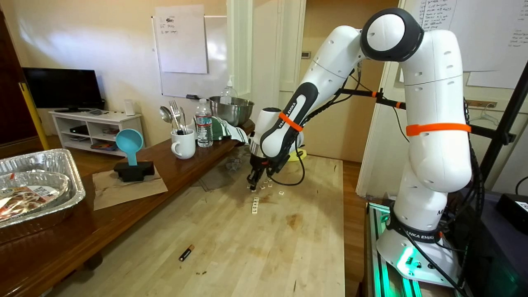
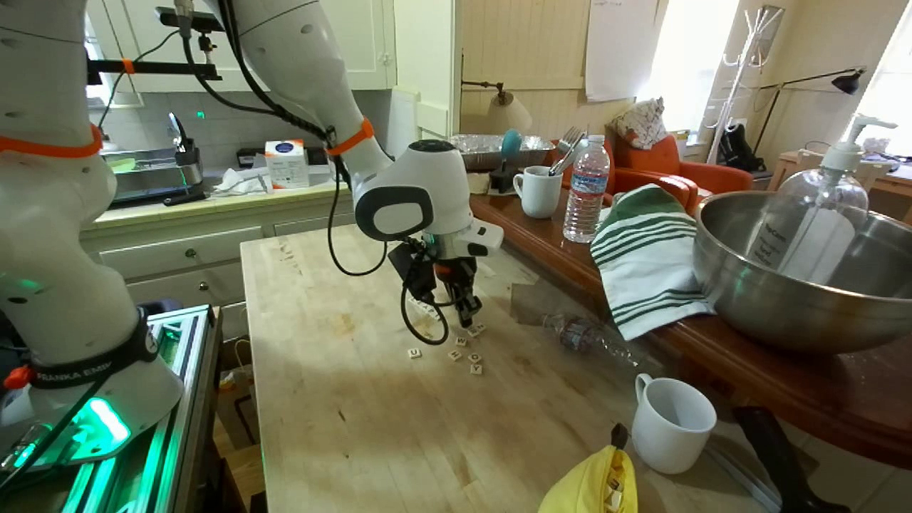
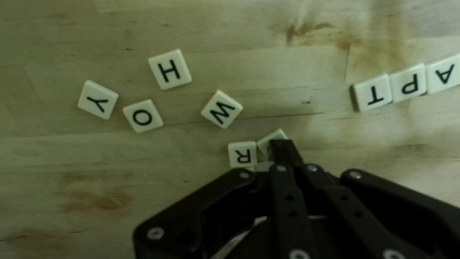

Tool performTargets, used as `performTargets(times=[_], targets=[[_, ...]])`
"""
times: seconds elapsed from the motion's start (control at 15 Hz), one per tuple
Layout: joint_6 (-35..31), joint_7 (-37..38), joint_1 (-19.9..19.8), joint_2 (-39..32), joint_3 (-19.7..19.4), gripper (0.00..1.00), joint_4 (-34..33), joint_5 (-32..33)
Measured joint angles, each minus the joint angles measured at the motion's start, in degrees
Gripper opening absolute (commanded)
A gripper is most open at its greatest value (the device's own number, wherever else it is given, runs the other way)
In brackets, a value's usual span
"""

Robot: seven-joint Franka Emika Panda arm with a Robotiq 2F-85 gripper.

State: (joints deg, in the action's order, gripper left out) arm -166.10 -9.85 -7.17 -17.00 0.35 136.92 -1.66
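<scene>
Covered, clipped, too small

In the wrist view, a tile (image 3: 267,139) beside the R tile (image 3: 243,154) is partly covered by the gripper (image 3: 284,148); neither its letter nor any contact can be made out. The A tile (image 3: 444,73) is cut by the right edge. In an exterior view, a foil tray (image 1: 60,163) is cropped at the left, and letters on the tile row (image 1: 255,205) are too small to be read. In an exterior view, a yellow pouch (image 2: 583,488) and a black handle (image 2: 776,456) are clipped at the bottom.

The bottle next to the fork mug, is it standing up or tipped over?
Standing up: both exterior views show the bottle with its cap on top, base on the ledge.
</scene>
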Motion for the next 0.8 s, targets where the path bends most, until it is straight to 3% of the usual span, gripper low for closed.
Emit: performTargets(times=[0.8], targets=[[-1.4, 6.0, 0.4, -3.4, -3.9, 0.00, -4.6, 0.0]])
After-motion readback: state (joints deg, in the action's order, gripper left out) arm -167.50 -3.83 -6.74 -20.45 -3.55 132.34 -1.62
